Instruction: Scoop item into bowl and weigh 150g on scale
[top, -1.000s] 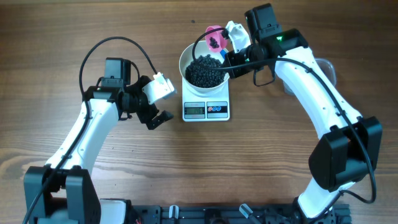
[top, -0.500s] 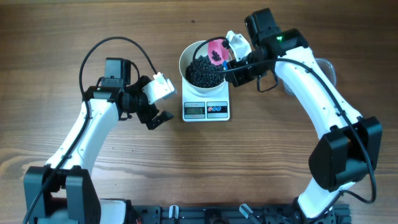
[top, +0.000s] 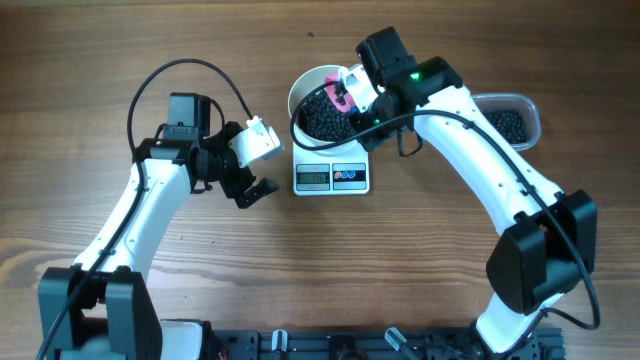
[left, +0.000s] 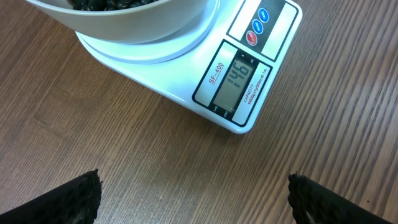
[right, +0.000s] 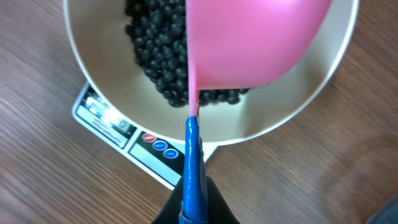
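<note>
Beads (right: 155, 56) heap in the bowl (right: 81, 68) on the scale (left: 186, 87), just beyond the right gripper (right: 194, 208), which is clenched on a scoop (right: 249, 43) (pink, blue handle) over the bowl. The left gripper (left: 193, 205) gapes, released, with the scale just ahead of its fingers.

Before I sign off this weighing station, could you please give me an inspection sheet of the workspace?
Surface: wooden table.
Job's things: white bowl of dark beads on scale; display appears to read 146; pink scoop over bowl.
Clutter: clear tub of beads, right side.
Grippers: left gripper open, empty; right gripper shut on scoop's blue handle.
Cables: black cable looped above left arm.
Surroundings: nothing seen.
</note>
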